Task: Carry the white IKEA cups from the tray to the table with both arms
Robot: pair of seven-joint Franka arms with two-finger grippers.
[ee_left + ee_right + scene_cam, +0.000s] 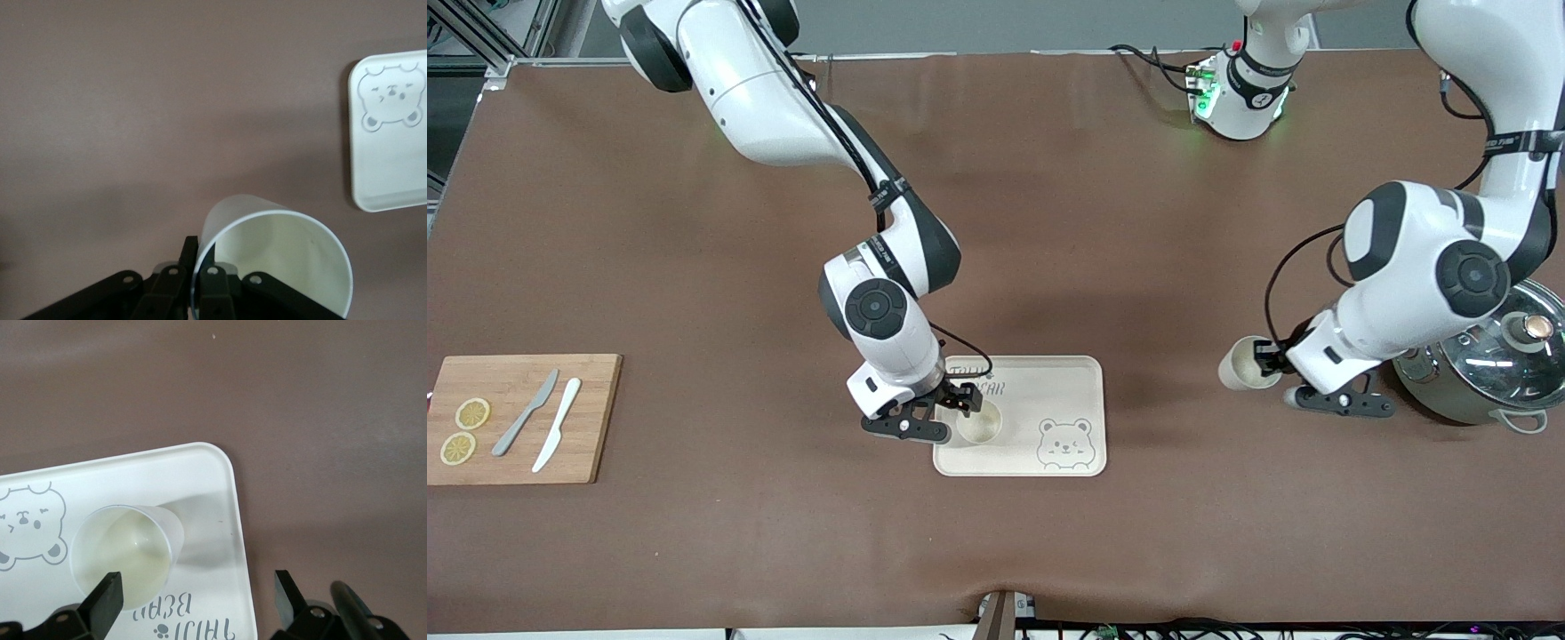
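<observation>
One cup [979, 424] stands on the tray [1080, 378], right gripper [958, 402] open beside it; left gripper [1267, 358] clamps the second cup [1240, 364], at the tray's 3 o'clock.

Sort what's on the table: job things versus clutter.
Job: cup on the tray, right gripper open beside it; second cup held by left gripper over the table.

Clutter: pot, cutting board, two knives, lemon slices.

Two small cream-white handleless tumblers.
One tumbler [979, 424] stands upright on the bear-printed tray [1067, 378]; the other tumbler [1243, 365] hangs tilted over bare table, pinched at its rim.
</observation>
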